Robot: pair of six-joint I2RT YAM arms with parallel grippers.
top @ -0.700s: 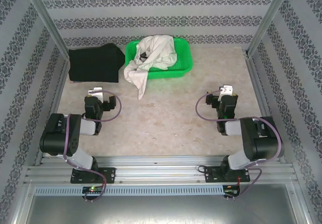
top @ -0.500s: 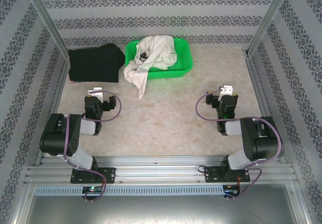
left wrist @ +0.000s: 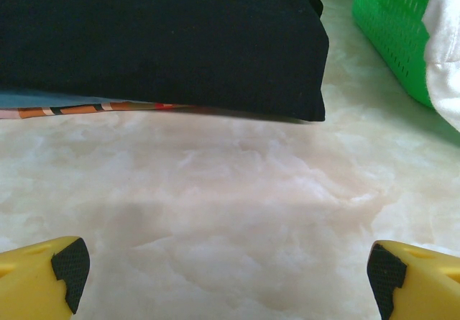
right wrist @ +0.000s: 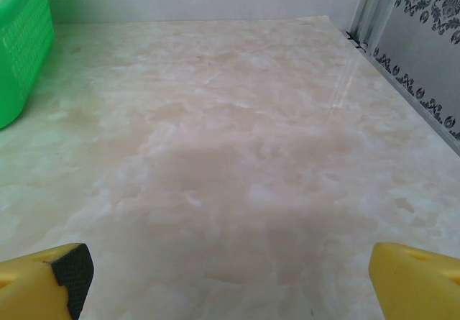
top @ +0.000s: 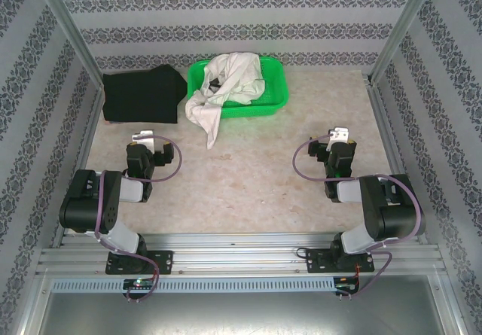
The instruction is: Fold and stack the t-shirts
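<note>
The top camera looks steeply down from the near side over the whole bench. Both wrist cameras sit low, facing forward, sharing the green basket.

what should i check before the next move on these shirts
1. Left gripper open and empty: ok.
2. Right gripper open and empty: ok.
3. Black t-shirt folded flat at the table's far left: ok.
4. Cream t-shirt out of the green basket: not ok. It is bunched inside, with one end hanging over the near rim onto the table.
5. Bare table between the arms for folding: ok.
6. What lies under the black t-shirt's near edge: cannot tell. The left wrist view shows a coloured strip there.
</note>
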